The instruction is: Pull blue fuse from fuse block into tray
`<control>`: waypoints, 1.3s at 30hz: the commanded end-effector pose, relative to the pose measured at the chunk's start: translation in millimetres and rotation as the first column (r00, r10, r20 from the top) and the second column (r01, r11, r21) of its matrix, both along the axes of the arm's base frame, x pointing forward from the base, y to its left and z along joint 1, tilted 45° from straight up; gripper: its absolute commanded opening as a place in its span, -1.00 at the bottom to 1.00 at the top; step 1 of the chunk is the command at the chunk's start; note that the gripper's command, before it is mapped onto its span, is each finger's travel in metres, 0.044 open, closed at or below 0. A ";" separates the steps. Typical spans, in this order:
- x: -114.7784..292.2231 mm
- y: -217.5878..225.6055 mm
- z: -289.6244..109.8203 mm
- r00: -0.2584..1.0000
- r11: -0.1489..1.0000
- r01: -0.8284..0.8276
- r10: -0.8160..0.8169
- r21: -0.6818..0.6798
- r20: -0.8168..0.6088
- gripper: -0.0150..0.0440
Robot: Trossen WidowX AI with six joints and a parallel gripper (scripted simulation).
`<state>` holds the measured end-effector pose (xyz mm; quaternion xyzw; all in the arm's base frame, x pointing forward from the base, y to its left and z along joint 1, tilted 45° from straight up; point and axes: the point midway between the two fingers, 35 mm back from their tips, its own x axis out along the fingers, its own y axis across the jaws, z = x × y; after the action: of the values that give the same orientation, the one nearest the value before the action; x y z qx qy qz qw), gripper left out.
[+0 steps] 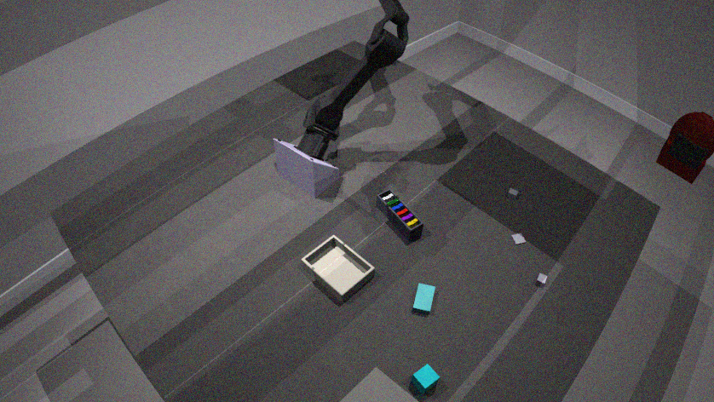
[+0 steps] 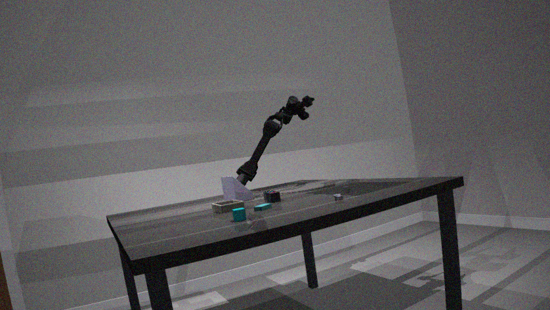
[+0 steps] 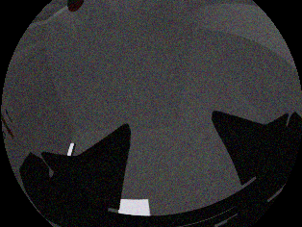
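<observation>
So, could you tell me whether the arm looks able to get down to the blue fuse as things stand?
Probably yes: the open gripper is raised high, nothing stands above the fuse block, but the blue fuse sits tightly between neighbouring fuses.

Blue fuse [image 1: 396, 205] upright in dark block [image 1: 400, 218]; beige tray [image 1: 338, 268] nearby

Arm [image 1: 349, 94]: you see it rising from a pale base [image 1: 304, 167], far of centre; its upper end leaves the top edge.
Fuse block [image 1: 400, 215]: dark, right of the base; blue fuse [image 1: 396, 205] seated among the coloured fuses.
Tray [image 1: 338, 268]: cream, near-left of the block, apart from it.
Teal blocks: flat one [image 1: 423, 297] right of the tray; cube [image 1: 425, 377] at the near edge.
Red object [image 1: 688, 145]: far right.
</observation>
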<state>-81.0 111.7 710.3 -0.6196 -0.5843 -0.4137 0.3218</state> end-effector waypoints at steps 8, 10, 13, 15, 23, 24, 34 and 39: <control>-17.1 29.9 -13.5 0.971 0.981 0.191 -0.188 -0.011 0.146 0.15; -22.2 41.3 -18.3 0.939 0.961 0.277 -0.269 -0.006 0.216 -0.03; -29.4 66.7 -29.8 0.836 0.897 0.441 -0.419 0.020 0.354 -0.25; -31.9 88.2 -40.2 0.727 0.831 0.553 -0.513 0.054 0.456 -0.25; -11.4 178.0 -93.8 0.155 0.512 0.815 -0.642 0.270 0.751 -0.25; -5.4 188.7 -101.7 0.080 0.475 0.827 -0.630 0.302 0.772 -0.25; 90.5 272.7 -192.5 -0.546 0.245 0.759 -0.267 0.604 0.794 -0.25; 156.2 291.3 -244.1 -0.722 0.253 0.667 -0.009 0.700 0.692 -0.25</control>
<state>40.8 394.4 496.6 -0.3511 -0.1621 -0.6494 -0.6548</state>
